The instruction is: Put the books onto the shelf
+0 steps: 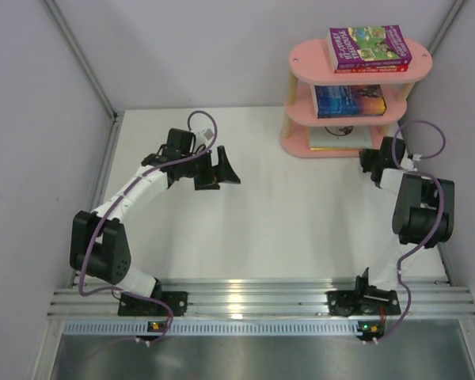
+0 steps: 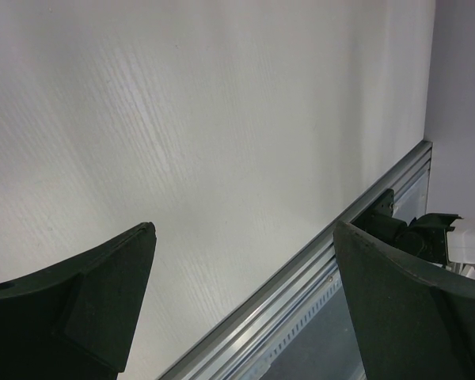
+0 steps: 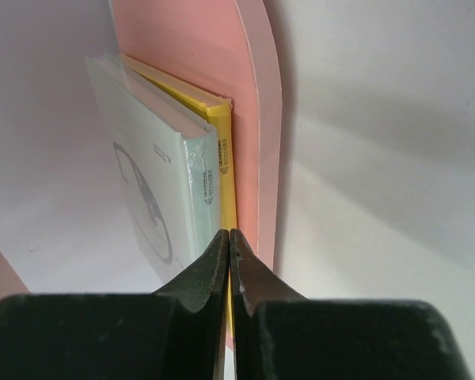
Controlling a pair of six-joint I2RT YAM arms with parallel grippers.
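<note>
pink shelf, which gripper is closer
Right. The right gripper is at the pink shelf, bottom tier; the left gripper is over the table, well left of it.

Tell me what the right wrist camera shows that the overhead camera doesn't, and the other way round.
Only the right wrist: the right gripper, fingers shut together, at the yellow book's edge. Only the overhead: the purple-green cartoon book on a red book on the top tier, the blue-orange book on the middle tier, the left gripper open above the table. Both: the pink shelf, the pale grey-green book on its bottom tier, the yellow book beneath it, the right gripper.
</note>
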